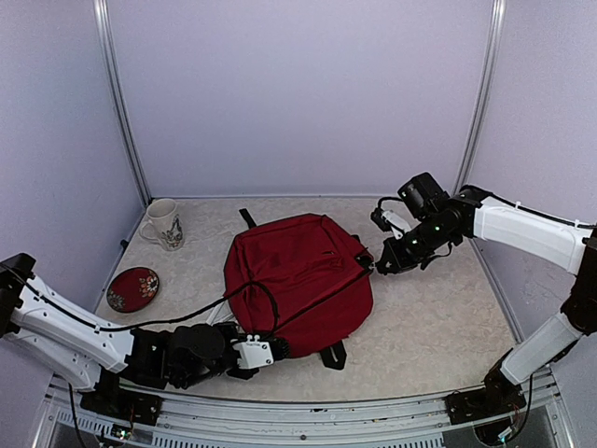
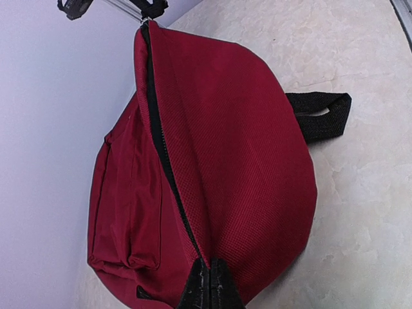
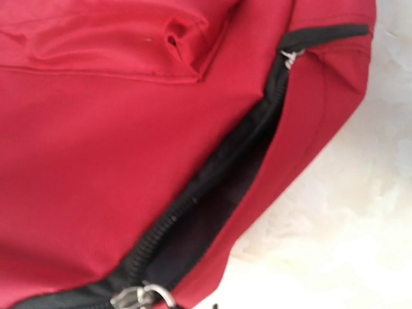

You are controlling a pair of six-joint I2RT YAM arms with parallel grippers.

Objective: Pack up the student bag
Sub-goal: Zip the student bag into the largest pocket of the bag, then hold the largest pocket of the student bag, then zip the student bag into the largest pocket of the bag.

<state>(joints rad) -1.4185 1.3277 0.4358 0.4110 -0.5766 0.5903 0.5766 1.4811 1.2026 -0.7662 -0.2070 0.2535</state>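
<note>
So, looks like I'm on opening the student bag (image 1: 298, 275): left gripper (image 2: 207, 284) pinches its 6 o'clock edge. Right gripper (image 1: 378, 263) at 3 o'clock, can't tell if it's spread; next it probably needs the zipper pull (image 3: 138, 297).

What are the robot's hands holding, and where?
The left gripper pinches the student bag at its zipper edge. The right gripper is by the bag's side; grip unclear.

overhead view, both wrist views close on bag (image 2: 212, 161)
</note>
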